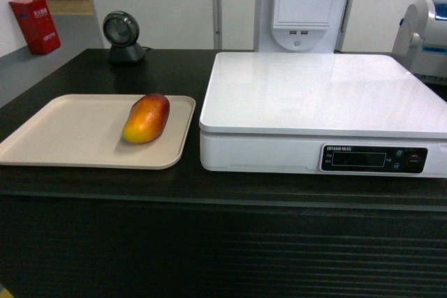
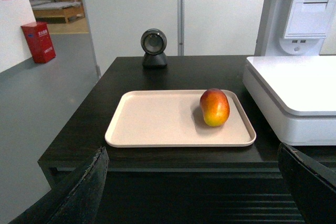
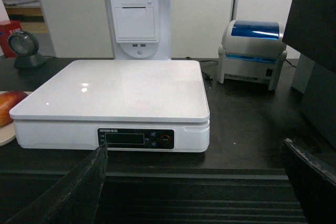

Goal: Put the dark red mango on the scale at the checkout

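The red-orange and yellow mango (image 1: pixel 147 118) lies on a beige tray (image 1: pixel 70 137) at the left of the black checkout counter (image 1: pixel 209 186). In the left wrist view the mango (image 2: pixel 214 107) sits at the tray's right side. The white scale (image 1: pixel 321 95) stands to its right, its top plate bare; the right wrist view shows the scale (image 3: pixel 115 87) with its black display strip (image 3: pixel 135 138). My left gripper (image 2: pixel 194 182) hangs open in front of the counter's ribbed face, well short of the mango. My right gripper (image 3: pixel 197 182) is open too, before the scale. Neither gripper shows in the head view.
A round black scanner (image 1: pixel 123 34) stands at the counter's back left. A white terminal post (image 1: pixel 304 5) rises behind the scale. A label printer with a blue lid (image 3: pixel 252 53) sits right of the scale. A red box (image 1: pixel 35 24) stands on the floor at far left.
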Tool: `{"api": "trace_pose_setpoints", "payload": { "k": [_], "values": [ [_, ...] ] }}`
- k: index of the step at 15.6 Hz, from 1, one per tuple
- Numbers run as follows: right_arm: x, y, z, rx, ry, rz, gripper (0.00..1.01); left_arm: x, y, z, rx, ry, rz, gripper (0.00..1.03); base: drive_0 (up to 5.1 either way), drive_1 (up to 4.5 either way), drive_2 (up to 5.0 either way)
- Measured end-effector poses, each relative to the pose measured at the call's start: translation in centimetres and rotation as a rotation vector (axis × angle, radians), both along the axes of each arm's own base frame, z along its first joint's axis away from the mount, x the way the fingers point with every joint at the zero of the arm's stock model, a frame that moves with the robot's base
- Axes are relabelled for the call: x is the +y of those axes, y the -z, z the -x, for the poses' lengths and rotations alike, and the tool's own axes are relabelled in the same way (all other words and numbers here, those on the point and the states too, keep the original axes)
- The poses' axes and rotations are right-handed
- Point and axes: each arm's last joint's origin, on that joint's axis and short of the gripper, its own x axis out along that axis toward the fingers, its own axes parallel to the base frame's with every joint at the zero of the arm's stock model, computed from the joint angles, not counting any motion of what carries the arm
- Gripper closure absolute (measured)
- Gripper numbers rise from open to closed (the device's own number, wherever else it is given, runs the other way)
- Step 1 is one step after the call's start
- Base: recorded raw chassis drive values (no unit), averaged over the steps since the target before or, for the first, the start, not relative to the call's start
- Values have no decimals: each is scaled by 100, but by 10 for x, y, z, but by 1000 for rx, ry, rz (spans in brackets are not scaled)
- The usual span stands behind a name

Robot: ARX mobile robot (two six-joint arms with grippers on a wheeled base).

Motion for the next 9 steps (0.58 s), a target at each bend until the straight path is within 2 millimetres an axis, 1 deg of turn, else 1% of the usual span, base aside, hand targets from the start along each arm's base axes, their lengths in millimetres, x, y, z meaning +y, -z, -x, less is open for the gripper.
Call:
{"api": "trace_pose_setpoints", "payload": {
  "k": [1, 2, 3, 4, 6, 7, 9],
  "values": [
    [0, 0, 0, 0, 0, 0, 3, 0, 2, 0, 49, 2, 7, 5, 0, 0, 0],
    [0, 0, 0, 0, 0, 0, 3, -4, 3, -3, 198, 5, 36, 5, 0, 0, 0],
    [0, 0, 0, 0, 0, 0, 3, -9, 0, -7, 226, 25, 42, 5, 0, 0, 0],
    [0, 0, 0, 0, 0, 0, 3, -15, -3, -8, 210, 48, 42, 5, 0, 0, 0],
    [0, 0, 0, 0, 0, 0, 3, -27, -18, -13, 149, 79, 47, 5, 0, 0, 0],
    [0, 0, 0, 0, 0, 0, 3, -32, -20, -18, 142, 97, 46, 5, 0, 0, 0],
    [0, 0, 0, 0, 0, 0, 3, -41, -21, -37, 156, 122, 32, 5, 0, 0, 0]
  ]
}}
